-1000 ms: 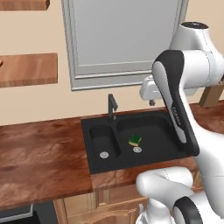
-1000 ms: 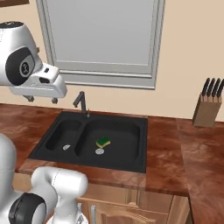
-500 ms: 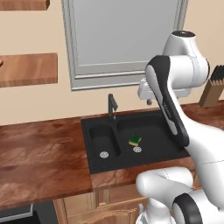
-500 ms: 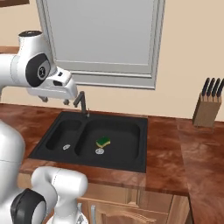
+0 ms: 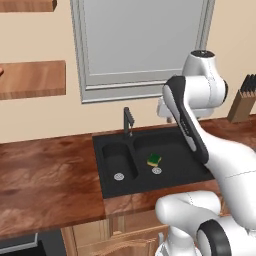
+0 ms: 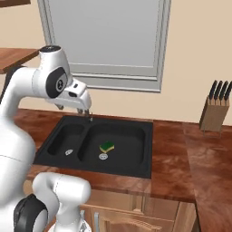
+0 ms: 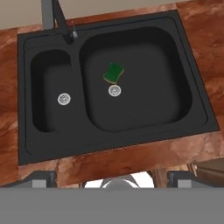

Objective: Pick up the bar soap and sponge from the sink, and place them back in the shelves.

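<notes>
The sponge point(image 5: 154, 160) point(image 6: 107, 146) point(image 7: 114, 72), yellow with a green top, lies in the large bowl of the black sink point(image 5: 100, 165) point(image 6: 145, 152) point(image 7: 26, 43), just beside the round drain. My gripper point(image 6: 84, 110) hangs open and empty high above the sink, near the faucet, and its fingertips point(image 7: 41, 178) stand wide apart. The brown shelves point(image 5: 30, 79) point(image 6: 13, 56) hang on the wall to the left. A salmon-pink sliver point(image 5: 1, 71) on the lower shelf, cut by the picture's edge, looks like the bar soap.
A dark faucet point(image 5: 128, 120) point(image 7: 61, 22) rises behind the divider between the bowls. A knife block point(image 5: 242, 102) point(image 6: 215, 113) stands on the wooden counter point(image 5: 45, 185) at the right. A grey window point(image 5: 140, 45) fills the wall behind the sink.
The arm has folded lower, and the hand has come down and toward the faucet, over the sink. The sponge has not moved. The gripper stays open.
</notes>
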